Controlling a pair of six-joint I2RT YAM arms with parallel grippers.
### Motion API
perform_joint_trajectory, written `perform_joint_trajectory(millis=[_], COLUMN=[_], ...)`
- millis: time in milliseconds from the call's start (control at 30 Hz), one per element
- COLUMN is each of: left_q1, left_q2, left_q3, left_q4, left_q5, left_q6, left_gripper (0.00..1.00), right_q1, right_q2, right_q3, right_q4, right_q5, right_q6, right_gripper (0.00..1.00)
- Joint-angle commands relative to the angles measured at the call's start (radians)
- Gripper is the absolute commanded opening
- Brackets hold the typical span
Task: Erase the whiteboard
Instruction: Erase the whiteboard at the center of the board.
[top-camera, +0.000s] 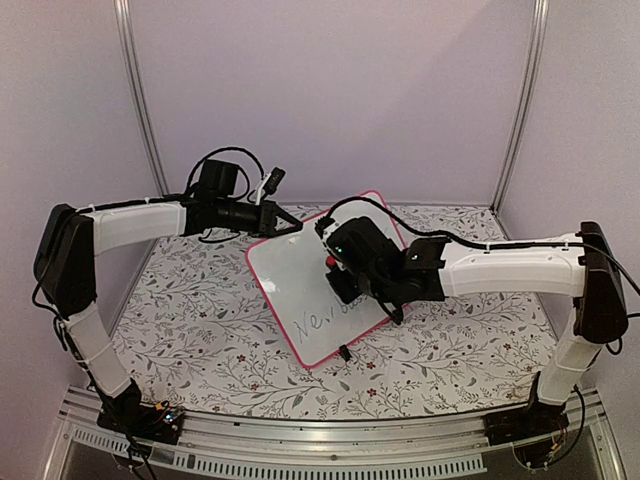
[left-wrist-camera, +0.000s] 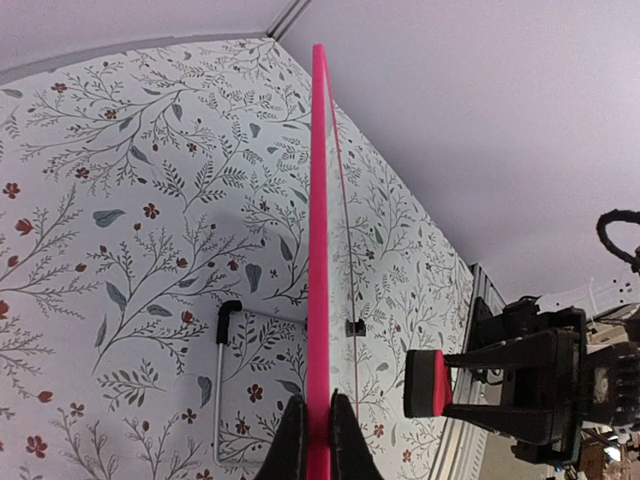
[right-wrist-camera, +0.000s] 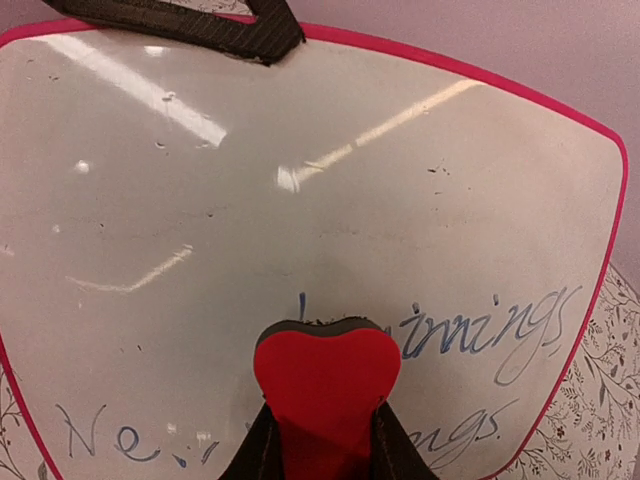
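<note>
The whiteboard, white with a pink-red rim, stands tilted up from the table. My left gripper is shut on its upper rim. In the left wrist view the board shows edge-on, with the left gripper clamped on the pink edge. My right gripper is shut on a red heart-shaped eraser, whose dark felt face points at the board with a gap between. Blue handwriting runs to the right of the eraser and below it. The eraser is clear of the board's face, to the right of it.
A floral cloth covers the table. A wire stand with a black tip lies behind the board. A black clip foot sits at the board's lower edge. Plain walls and metal posts close the back.
</note>
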Motion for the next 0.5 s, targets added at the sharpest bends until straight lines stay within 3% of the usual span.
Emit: perform_joint_trajectory(millis=[0,467], left_q1=[-0.012,-0.012], left_q2=[-0.006,-0.008], left_q3=[-0.003,-0.004], left_q4=[0.001,0.0], left_q5=[-0.041,-0.043], left_q6=[0.023,0.022], left_gripper=[0.0,0.0], right_q1=[-0.005,-0.055], right_q2=[0.055,0.124], right_q3=[0.083,0.1], right_q4=[0.041,0.047], right_q5=[0.033,-0.039], right_q6=[-0.028,-0.008], right_gripper=[0.0,0.0])
